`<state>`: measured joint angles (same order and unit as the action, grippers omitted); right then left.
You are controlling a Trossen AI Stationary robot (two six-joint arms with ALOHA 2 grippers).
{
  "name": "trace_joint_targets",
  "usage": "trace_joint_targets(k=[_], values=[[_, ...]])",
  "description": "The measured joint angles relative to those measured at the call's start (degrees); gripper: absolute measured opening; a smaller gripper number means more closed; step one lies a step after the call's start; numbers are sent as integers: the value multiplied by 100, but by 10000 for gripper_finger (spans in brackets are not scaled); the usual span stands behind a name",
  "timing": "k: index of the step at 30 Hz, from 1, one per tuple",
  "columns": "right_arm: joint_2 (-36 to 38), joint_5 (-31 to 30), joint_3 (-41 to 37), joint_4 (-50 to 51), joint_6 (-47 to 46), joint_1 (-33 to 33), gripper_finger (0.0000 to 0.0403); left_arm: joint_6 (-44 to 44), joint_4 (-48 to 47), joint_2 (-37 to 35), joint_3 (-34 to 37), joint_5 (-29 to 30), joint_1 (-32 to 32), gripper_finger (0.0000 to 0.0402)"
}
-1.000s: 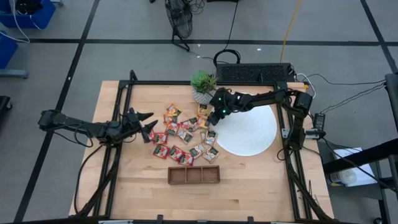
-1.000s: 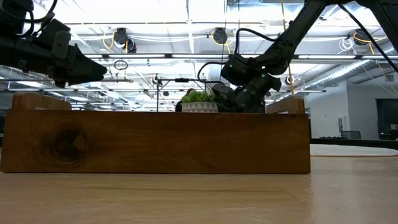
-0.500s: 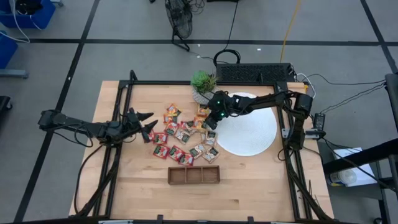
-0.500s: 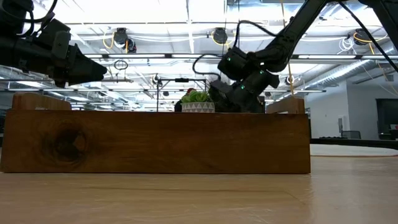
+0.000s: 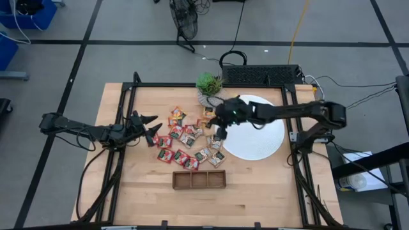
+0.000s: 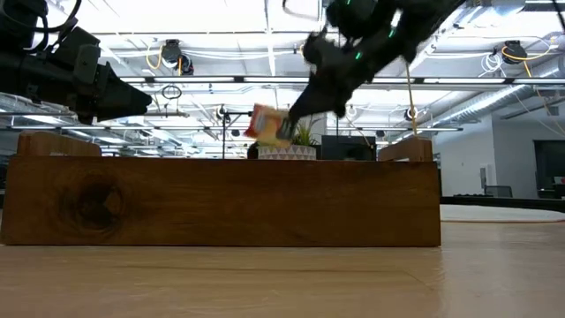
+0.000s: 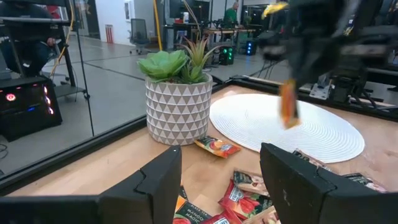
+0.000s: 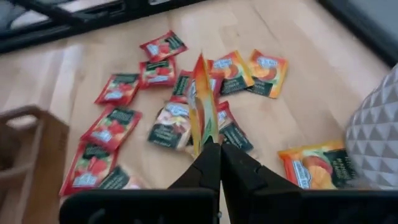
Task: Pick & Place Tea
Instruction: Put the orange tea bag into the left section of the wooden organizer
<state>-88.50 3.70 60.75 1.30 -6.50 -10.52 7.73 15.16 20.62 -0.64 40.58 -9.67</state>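
The right gripper (image 8: 214,152) is pinching one orange-yellow tea sachet (image 8: 203,102) edge-on between closed fingertips, holding it in the air above the scattered tea sachets (image 5: 185,140) lying on the wooden table (image 5: 255,176), just beside the white disc (image 5: 255,134) and near the potted plant (image 5: 208,86). The left gripper (image 5: 150,126) is waiting with its fingers spread at the pile's far side, gripping nothing. The wooden tray (image 5: 199,179) is sitting near the table's front edge.
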Motion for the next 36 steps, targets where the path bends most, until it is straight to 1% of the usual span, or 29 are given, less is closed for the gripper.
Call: trace_joint_targets(k=[4,6,8,12,16,21,27,33,36], values=[[451,-747,0,418,43,580,0,0,3,-2,0,0,-1,218],[569,-1095,0,571,-29,847,0,0,2,0,0,0,0,218],[603,-1314,2,607,-135,1100,0,0,6,-2,0,0,-2,219],[542,-1429,51,684,-435,1480,0,0,4,-2,0,0,0,219],[305,-1437,514,1113,-845,1767,0,0,4,-2,0,0,0,218],[-327,-1461,1727,2092,-1059,2165,0,0,-5,0,0,-2,-2,218],[-1548,-1446,3723,3603,-1124,2613,0,1,5,-2,0,-6,-1,218],[-2812,-1391,5669,5270,-1282,2803,0,0,-2,0,0,-9,0,218],[-3321,-1132,6445,5860,-1380,2817,0,0,3,0,0,-15,-2,218]])
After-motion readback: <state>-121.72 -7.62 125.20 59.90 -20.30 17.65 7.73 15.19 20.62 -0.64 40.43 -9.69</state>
